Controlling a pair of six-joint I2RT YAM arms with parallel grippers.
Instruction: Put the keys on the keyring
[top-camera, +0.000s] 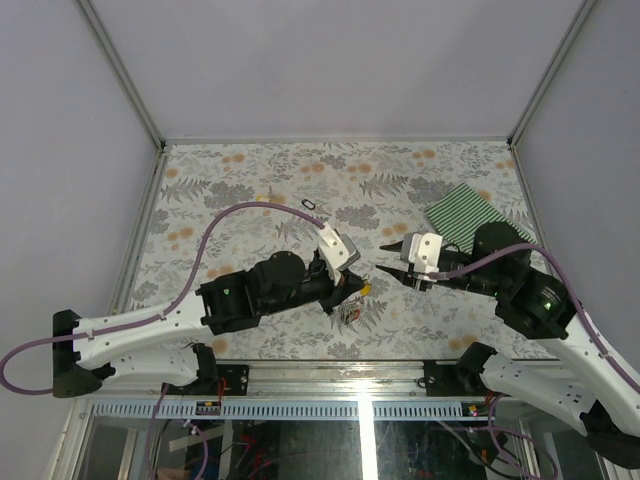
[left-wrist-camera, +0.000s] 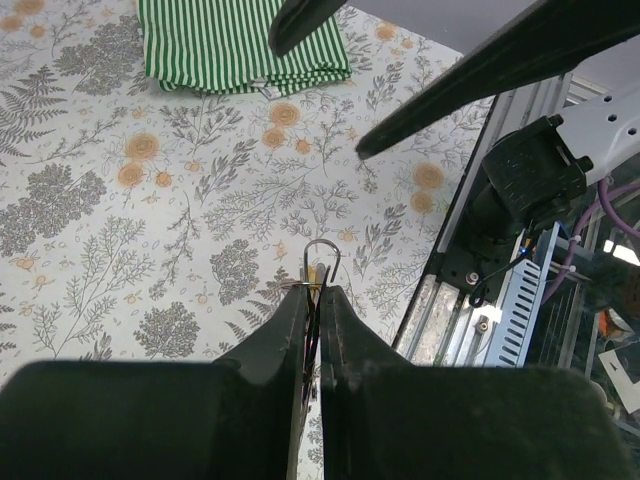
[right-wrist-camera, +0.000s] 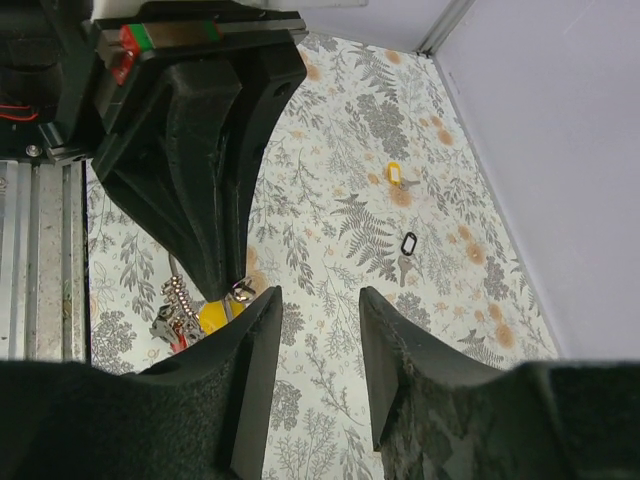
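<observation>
Threading stage, by the look of it: the left gripper (left-wrist-camera: 315, 292) is clamped tight on the keyring (left-wrist-camera: 320, 243), w/ only a small arc of wire poking past its tips. In the top view that spot sits just at 6 o'clock from table centre. Hanging below the ring is a bunch of keys (right-wrist-camera: 200, 315): yellow head, a bit of red, a short bead chain. Some seem to be on already; can't count them. The right gripper (right-wrist-camera: 318, 292) faces it from 3 o'clock, jaws apart, holding nothing, tips near the ring but not touching.

Two items lie loose on the table at approx 10-11 o'clock, well apart from both arms: a yellow-headed key (right-wrist-camera: 395, 176) and a dark oval loop (right-wrist-camera: 408, 243) w/ what may be a key blade beside it, too small to tell.

Judgement: task partway. Next move prob needs the right arm to close on what the left holds, then the left to let go. Ring opening isn't visible, so alignment is the hard bit.

Containers: none in view. Green striped cloth (top-camera: 462, 215) at 2 o'clock, folded flat, nothing on it.
</observation>
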